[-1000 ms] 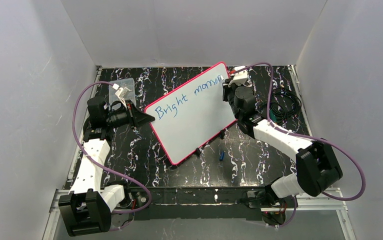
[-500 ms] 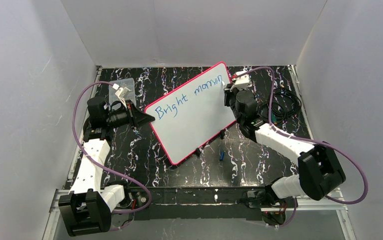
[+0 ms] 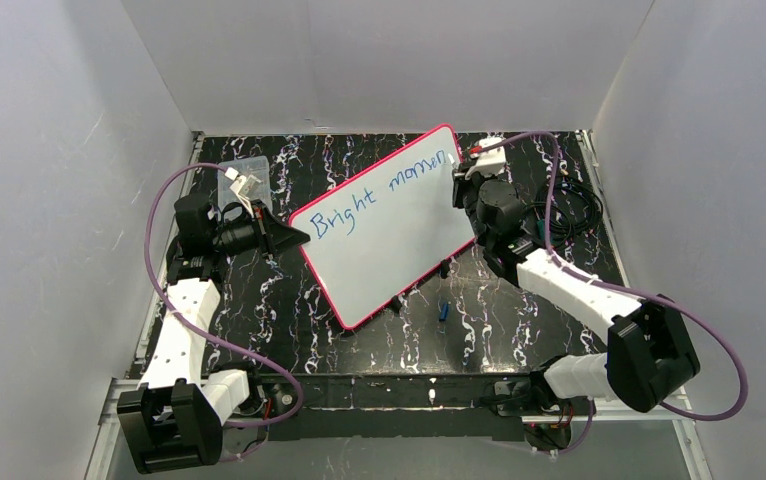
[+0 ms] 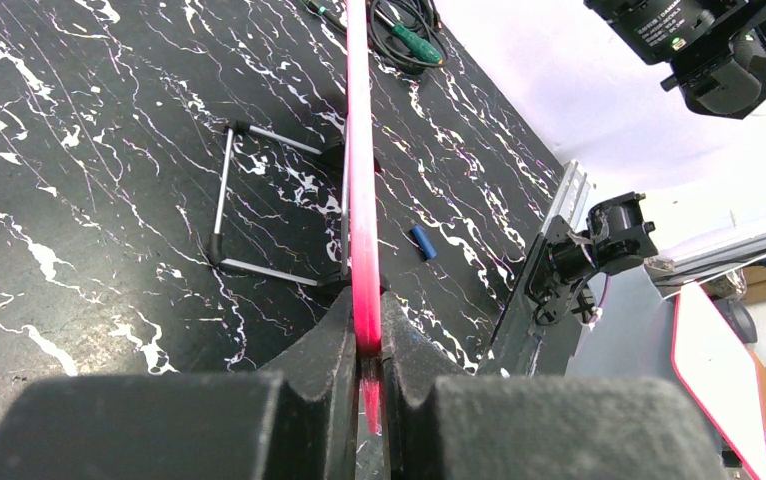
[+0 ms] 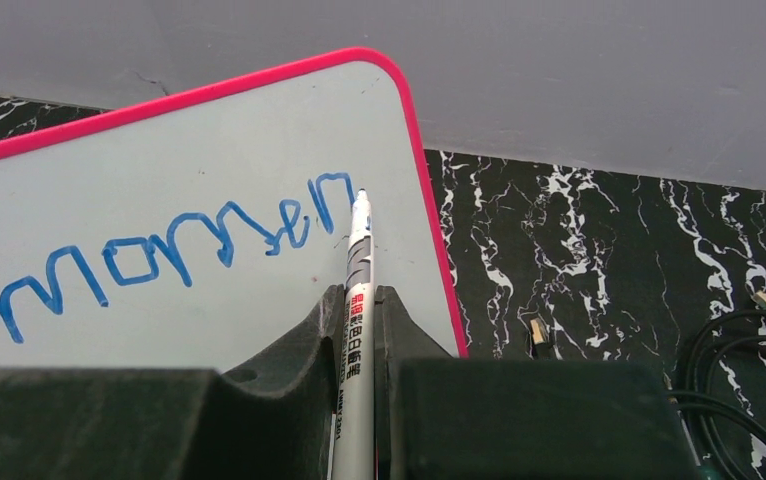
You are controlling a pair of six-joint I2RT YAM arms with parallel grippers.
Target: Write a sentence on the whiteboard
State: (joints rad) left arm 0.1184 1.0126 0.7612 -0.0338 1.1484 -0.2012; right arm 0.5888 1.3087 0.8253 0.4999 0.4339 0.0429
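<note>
The whiteboard (image 3: 389, 235) with its pink-red rim stands tilted on a wire stand (image 4: 221, 200) mid-table. Blue script on it reads "Bright momen" (image 3: 384, 190); the right wrist view shows "momen" (image 5: 169, 255). My left gripper (image 3: 294, 235) is shut on the board's left edge, the rim (image 4: 362, 200) clamped between the jaws. My right gripper (image 3: 459, 180) is shut on a white marker (image 5: 357, 300), whose tip touches the board just right of the last "n", near the board's top right corner.
A blue marker cap (image 3: 442, 311) lies on the black marbled table in front of the board. A clear plastic box (image 3: 244, 180) sits at the back left. Black cables (image 3: 569, 210) coil at the right. White walls enclose the table.
My right gripper with the marker has moved a little right and back along the board's top right corner. The writing has not visibly grown. The left arm has not moved.
</note>
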